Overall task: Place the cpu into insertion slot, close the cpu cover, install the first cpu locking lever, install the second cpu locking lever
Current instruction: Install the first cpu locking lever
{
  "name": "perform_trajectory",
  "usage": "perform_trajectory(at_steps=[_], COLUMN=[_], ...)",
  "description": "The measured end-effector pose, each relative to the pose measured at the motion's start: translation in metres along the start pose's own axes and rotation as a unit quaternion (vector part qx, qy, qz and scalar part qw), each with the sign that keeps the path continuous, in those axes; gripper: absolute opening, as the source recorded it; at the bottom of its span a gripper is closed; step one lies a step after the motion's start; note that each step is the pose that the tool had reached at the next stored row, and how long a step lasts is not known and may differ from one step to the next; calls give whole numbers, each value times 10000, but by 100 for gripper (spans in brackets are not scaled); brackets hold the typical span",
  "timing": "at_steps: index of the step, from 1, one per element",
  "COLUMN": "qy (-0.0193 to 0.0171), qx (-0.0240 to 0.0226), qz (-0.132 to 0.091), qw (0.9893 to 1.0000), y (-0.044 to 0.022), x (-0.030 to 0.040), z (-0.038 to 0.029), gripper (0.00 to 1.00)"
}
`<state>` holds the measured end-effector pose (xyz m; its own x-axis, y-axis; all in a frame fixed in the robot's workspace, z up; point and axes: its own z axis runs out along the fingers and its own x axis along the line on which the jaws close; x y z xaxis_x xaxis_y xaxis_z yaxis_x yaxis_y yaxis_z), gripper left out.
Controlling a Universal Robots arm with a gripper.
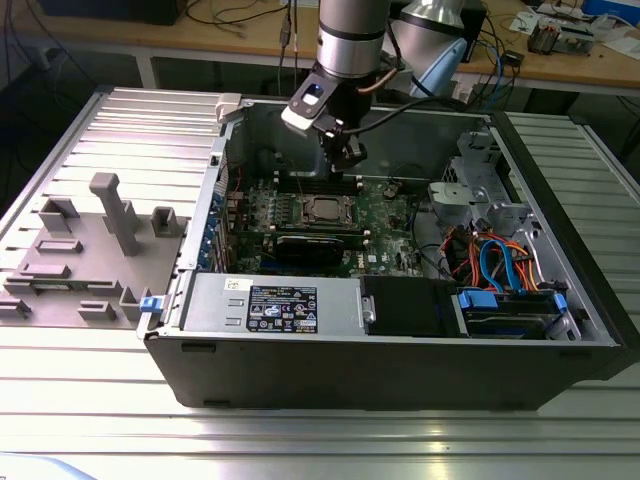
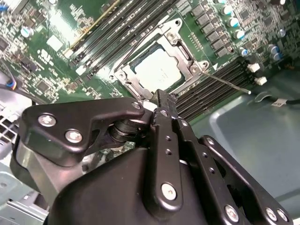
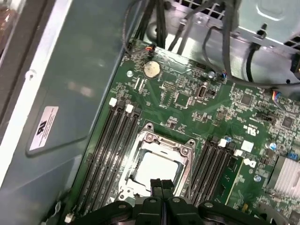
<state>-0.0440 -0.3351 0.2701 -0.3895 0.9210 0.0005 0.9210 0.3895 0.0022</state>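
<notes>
The cpu [image 1: 328, 209] [image 2: 156, 70] [image 3: 157, 169] lies flat in the insertion slot [image 2: 140, 60], its dull silver top showing. The cpu cover [image 2: 182, 48] [image 3: 161, 143] lies down around it as a silvery frame. One thin locking lever [image 2: 227, 83] sticks out free over the black memory slots; another wire lever [image 2: 140, 44] runs along the opposite side of the socket. My gripper [image 1: 349, 160] [image 2: 159, 97] [image 3: 161, 183] hangs just above the socket's edge, shut with nothing between its black fingers.
The green motherboard [image 1: 385, 215] sits inside an open grey computer case [image 1: 400, 370]. Black memory slots [image 3: 108, 150] flank the socket on both sides. Cables and drive bays [image 1: 500, 270] fill the exterior view's right. A grey fixture plate [image 1: 90, 250] lies outside the case on the exterior view's left.
</notes>
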Motion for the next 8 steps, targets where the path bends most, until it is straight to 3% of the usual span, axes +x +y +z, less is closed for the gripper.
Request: perform_trajectory(at_steps=[3,8], qy=[1,-8], qx=[0,-23], qz=[-336,-725], qw=[9994,9974], y=[0,0], x=[0,0], z=[0,0], gripper=[11,11])
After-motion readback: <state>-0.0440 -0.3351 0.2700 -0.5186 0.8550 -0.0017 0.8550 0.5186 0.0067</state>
